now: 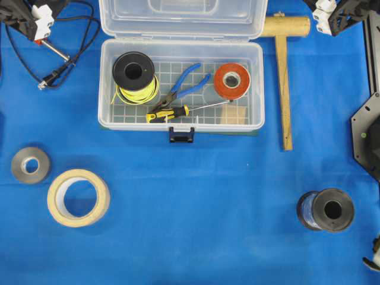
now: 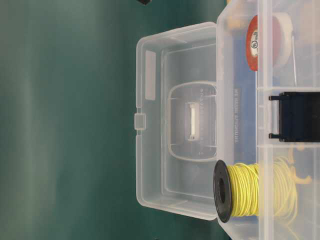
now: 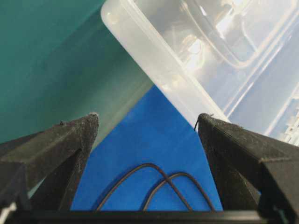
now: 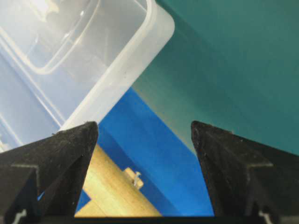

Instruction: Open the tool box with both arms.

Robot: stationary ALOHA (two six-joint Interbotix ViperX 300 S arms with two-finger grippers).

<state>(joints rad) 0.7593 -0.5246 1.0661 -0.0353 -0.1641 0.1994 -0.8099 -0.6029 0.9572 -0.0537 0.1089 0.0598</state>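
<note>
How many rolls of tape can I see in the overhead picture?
3: orange roll inside the tool box, grey roll and beige roll on the cloth, lower left.

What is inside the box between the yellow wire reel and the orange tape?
In the overhead view, blue-handled pliers lie between the yellow wire spool and the orange tape roll, inside the open tool box.

Clear tool box (image 1: pixel 181 119) — black latch (image 1: pixel 181 135) — on blue cloth (image 1: pixel 190 225).
</note>
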